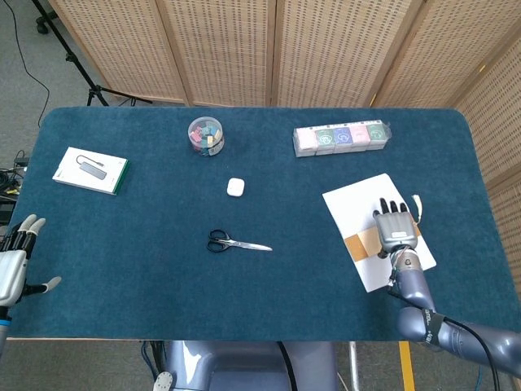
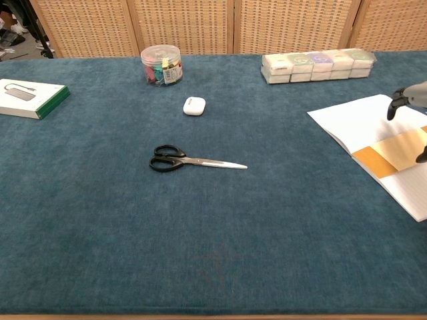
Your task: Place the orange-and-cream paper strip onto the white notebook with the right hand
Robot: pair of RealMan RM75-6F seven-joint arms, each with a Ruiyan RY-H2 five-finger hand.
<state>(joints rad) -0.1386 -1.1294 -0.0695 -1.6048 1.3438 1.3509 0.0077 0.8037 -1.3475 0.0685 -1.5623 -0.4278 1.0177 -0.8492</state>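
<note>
My right hand (image 1: 396, 230) is moving, fingers spread, just above the paper strip (image 2: 390, 152), which lies across the notebook (image 1: 358, 208) near the table's right edge, so I should lift straight up without dragging it.

No readable text, labels, brands or numbers on anything in view.

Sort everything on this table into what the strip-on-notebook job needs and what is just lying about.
Job:
paper strip, lying across the notebook
white notebook
right hand, over the strip

Lying about:
scissors
jar of clips
row of small boxes
white case
adapter box
left hand
</note>
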